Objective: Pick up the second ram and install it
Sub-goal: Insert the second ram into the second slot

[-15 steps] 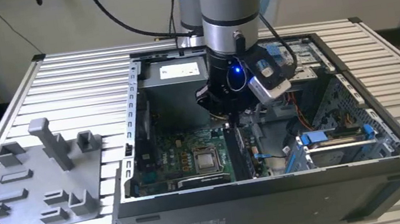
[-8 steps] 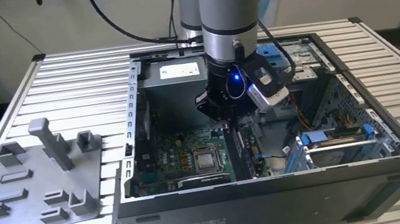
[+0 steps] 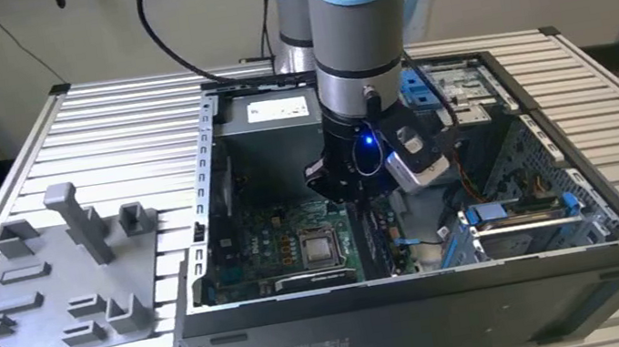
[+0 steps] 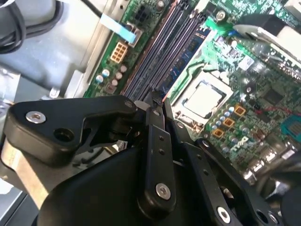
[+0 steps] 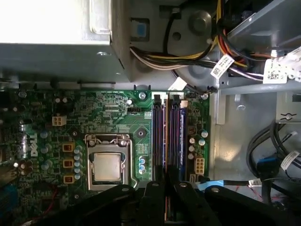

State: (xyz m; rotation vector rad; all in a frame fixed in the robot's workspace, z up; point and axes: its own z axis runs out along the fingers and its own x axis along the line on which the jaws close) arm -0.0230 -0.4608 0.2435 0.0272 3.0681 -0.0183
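My gripper (image 4: 160, 100) reaches down into the open computer case (image 3: 425, 290), just over the row of memory slots (image 5: 158, 136) beside the CPU socket (image 4: 204, 99). Its black fingers (image 4: 155, 141) are drawn together. The second ram (image 4: 188, 54), a thin bluish stick with dark chips, runs on from the fingertips in line with the slots, edge-up at board level. In the first wrist view the gripper (image 5: 165, 182) sits at the near end of the slots. In the exterior view the gripper (image 3: 352, 193) hangs low over the motherboard (image 3: 283, 242).
The grey power supply (image 3: 267, 138) stands at the back of the case, and a bundle of cables (image 5: 188, 56) lies beside it. A drive cage with blue latches (image 3: 518, 211) is on the exterior view's right. A grey holder tray (image 3: 56, 285) lies on the slatted table at the exterior view's left.
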